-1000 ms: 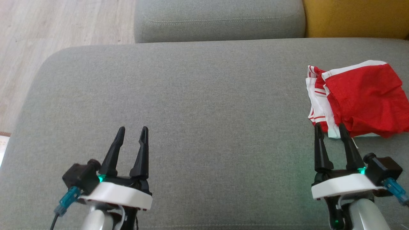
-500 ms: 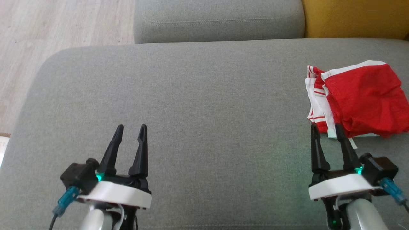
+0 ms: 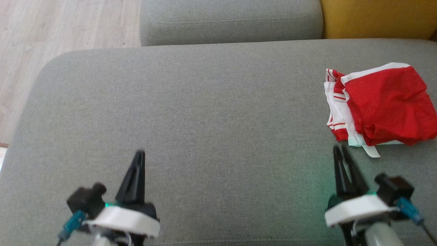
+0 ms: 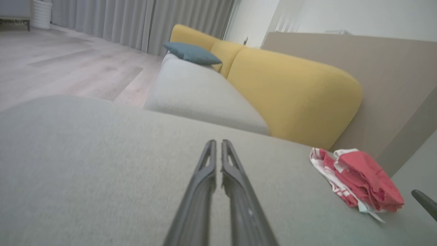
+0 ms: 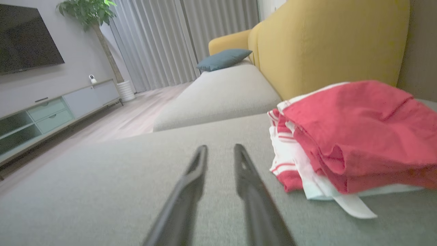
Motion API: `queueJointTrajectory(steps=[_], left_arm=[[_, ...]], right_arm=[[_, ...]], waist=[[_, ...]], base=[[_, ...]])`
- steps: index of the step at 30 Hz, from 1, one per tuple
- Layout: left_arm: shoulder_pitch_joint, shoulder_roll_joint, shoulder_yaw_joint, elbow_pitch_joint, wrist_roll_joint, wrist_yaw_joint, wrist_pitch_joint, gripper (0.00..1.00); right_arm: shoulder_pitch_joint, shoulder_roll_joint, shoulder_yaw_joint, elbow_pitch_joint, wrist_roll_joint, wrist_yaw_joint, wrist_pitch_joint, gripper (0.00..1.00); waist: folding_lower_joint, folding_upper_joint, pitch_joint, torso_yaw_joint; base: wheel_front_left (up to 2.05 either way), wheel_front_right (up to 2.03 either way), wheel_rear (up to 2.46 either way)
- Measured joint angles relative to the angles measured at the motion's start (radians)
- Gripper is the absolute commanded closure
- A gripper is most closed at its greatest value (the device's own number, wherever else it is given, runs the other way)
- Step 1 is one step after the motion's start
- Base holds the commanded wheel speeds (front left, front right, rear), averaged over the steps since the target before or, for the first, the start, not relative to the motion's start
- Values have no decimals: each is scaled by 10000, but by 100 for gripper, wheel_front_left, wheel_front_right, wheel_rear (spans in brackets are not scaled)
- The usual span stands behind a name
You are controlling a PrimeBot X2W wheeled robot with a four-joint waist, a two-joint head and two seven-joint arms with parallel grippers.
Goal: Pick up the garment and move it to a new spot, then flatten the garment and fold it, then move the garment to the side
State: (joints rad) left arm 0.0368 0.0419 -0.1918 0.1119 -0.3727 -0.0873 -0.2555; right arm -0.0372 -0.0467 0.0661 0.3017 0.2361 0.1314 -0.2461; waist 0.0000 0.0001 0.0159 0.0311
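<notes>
Low in the frame our left pincer point(image 3: 139, 152) is closed and empty, our right pincer point(image 3: 339, 148) narrowly parted, gripping nothing. The folded garment point(image 3: 385, 102) rests at the right edge of the cushion point(image 3: 218, 112); we judge it already set aside.

The left gripper point(image 3: 139, 154) and right gripper point(image 3: 340, 150) each have tapering black fingers point(image 3: 132, 181), a rounded white collar point(image 3: 124, 221), green light point(image 3: 108, 204), teal cable plug point(image 3: 73, 220)
</notes>
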Motion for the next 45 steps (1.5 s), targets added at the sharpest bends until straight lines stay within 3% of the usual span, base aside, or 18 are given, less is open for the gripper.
queueJointTrajectory(steps=[5, 45], left_arm=[[475, 2, 4, 531, -253, -8, 88, 100], [147, 92, 510, 848, -4368, -98, 1049, 100]], right_arm=[[514, 6, -6, 464, 257, 0, 36, 100], [405, -6, -426, 265, 4777, 0, 1034, 100]], waist=[[0, 0, -4, -10], [0, 0, -44, -108]], base=[[0, 0, 0], [0, 0, 0]])
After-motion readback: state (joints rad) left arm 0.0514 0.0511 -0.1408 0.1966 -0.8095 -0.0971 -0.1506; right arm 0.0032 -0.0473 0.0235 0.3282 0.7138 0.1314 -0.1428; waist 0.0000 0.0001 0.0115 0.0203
